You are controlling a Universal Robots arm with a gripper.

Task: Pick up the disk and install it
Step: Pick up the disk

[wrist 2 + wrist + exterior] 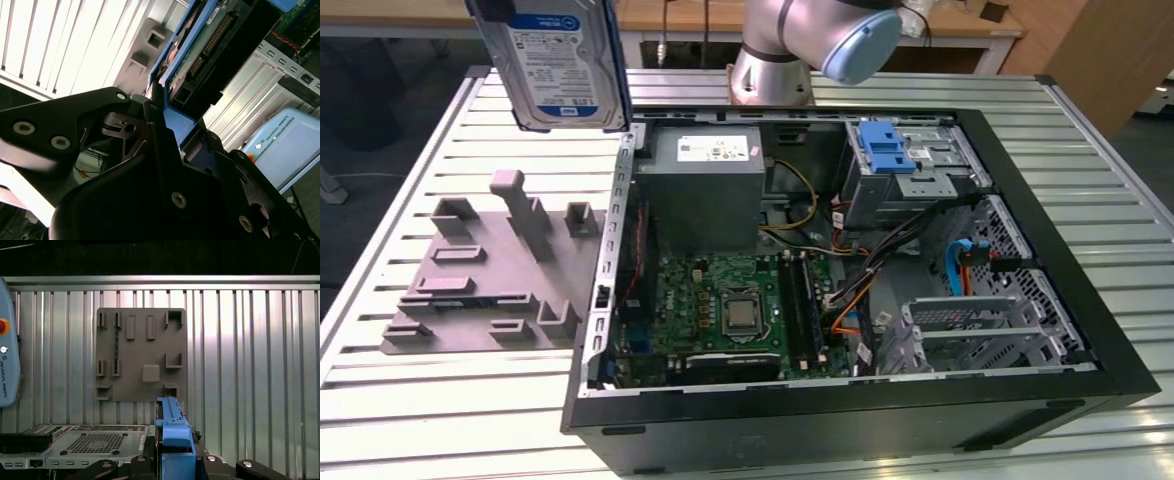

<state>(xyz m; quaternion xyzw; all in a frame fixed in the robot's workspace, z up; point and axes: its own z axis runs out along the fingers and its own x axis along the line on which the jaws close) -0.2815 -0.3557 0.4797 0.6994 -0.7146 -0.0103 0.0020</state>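
Note:
The disk (pixel 554 60), a silver-grey drive with a white-and-blue label in a blue carrier, hangs upright in the air at the exterior view's upper left, above the slatted table and just outside the open computer case (pixel 854 405). In both wrist views my gripper (pixel 175 117) is shut on the blue carrier edge (pixel 173 427), with a black finger (pixel 155 107) on each side. The second wrist view shows the disk's underside with its circuit board and connector (pixel 210 40).
A grey fixture plate (pixel 494 270) with raised holders lies on the table below the disk. Inside the case are a grey power supply (pixel 700 190), the motherboard (pixel 727 300), a drive bay with a blue latch (pixel 887 150), loose cables and a metal cage (pixel 974 325).

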